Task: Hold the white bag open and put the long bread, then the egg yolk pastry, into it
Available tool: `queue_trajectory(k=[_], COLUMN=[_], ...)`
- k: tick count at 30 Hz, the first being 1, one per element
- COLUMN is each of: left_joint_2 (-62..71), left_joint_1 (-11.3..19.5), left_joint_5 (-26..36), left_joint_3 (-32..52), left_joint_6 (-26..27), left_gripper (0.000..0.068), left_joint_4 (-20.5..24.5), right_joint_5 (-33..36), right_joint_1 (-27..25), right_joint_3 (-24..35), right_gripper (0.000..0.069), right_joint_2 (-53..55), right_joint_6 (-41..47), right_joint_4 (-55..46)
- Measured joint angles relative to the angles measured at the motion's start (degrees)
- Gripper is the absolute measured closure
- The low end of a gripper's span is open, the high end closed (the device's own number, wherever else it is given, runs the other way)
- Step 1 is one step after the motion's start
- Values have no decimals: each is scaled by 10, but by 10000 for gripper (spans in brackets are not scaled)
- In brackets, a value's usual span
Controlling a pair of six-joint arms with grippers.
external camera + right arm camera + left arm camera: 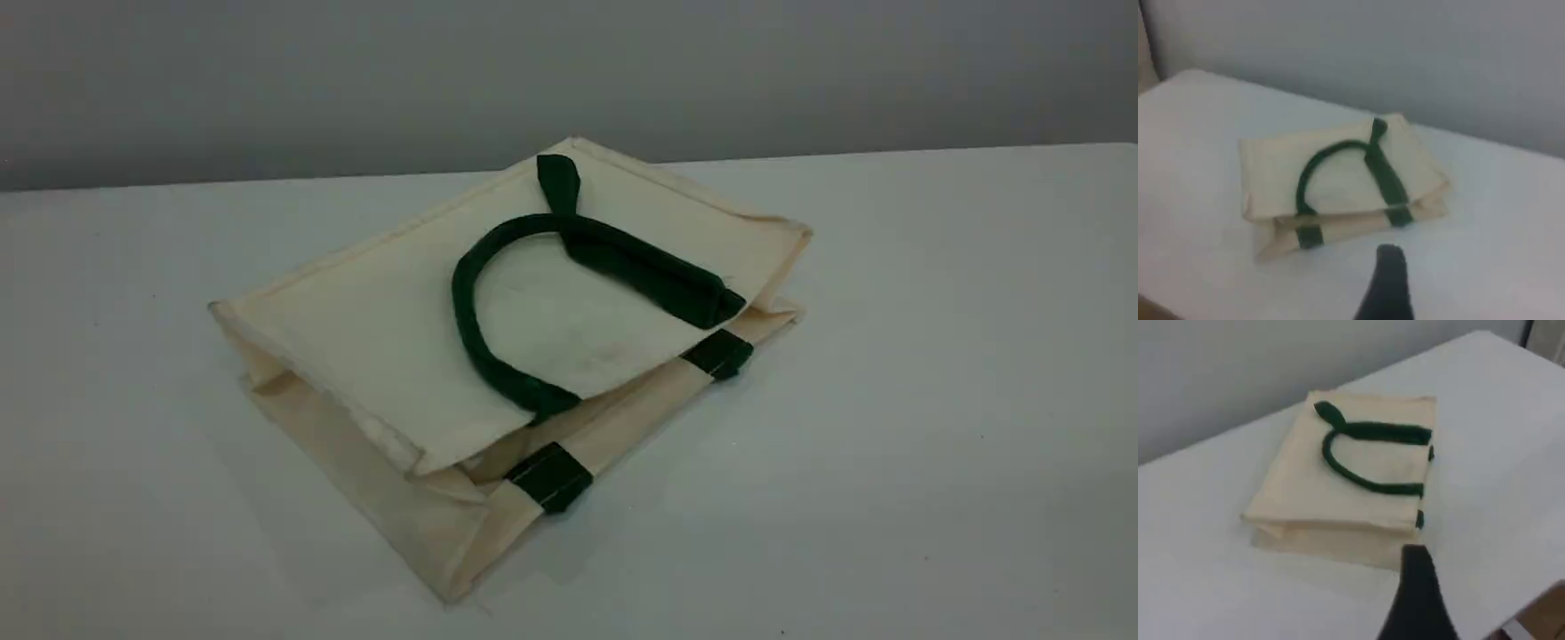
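The large cream-white canvas bag (382,329) with dark green strap handles (471,329) lies flat and folded mid-desk (933,400), its mouth edge with the green tabs (551,477) facing the scene camera. Both my tools hover well clear: the left tool (1421,587) and right tool (1388,277) are each spread wide and empty. Each wrist view shows the bag ahead, neither arm clearly nearer; no long bread or egg yolk pastry is in view.

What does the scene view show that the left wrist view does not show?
Only the scene view shows both green tabs on the lower panel clearly, and no gripper. Only the left wrist view shows the left gripper, one dark fingertip hanging above the table and apart from the bag. Both show the white bag lying flat, its green handle resting in a loop on top.
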Motion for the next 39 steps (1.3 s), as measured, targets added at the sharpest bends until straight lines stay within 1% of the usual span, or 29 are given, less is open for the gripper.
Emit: queue_trajectory(k=[11, 16, 20, 22, 23, 25, 30, 32, 34, 39], left_joint_2=[-3, -3, -3, -3, -3, -3, -3, -3, -3, -3], left_joint_1=[0, 0, 0, 0, 0, 0, 0, 0, 0, 0], left_joint_5=[-1, -1, -2, -16, -26, -26, -29, -35, -42, -49], left_joint_3=[102, 155, 166, 166, 166, 166, 166, 169, 171, 173], left_joint_6=[-1, 0, -2, -9, -15, -29, -97, -124, -134, -134], left_gripper=[204, 204, 204, 204, 204, 204, 204, 204, 204, 204], left_joint_4=[3, 4, 4, 6, 10, 31, 109, 132, 137, 137], right_joint_5=[-29, -37, -38, -47, -47, -46, -48, -48, -44, -44], right_joint_1=[0, 0, 0, 0, 0, 0, 0, 0, 0, 0], right_joint_3=[87, 118, 138, 138, 138, 138, 138, 138, 138, 138], right_gripper=[127, 127, 127, 127, 127, 127, 127, 127, 127, 127], right_joint_2=[-1, -1, -1, -1, -1, -1, -1, -1, -1, -1], right_joint_6=[-22, -23, -23, -23, -23, -23, -23, -17, -13, -12], right_joint_4=[-23, -40, -42, -42, -42, -42, -42, -42, -42, -42])
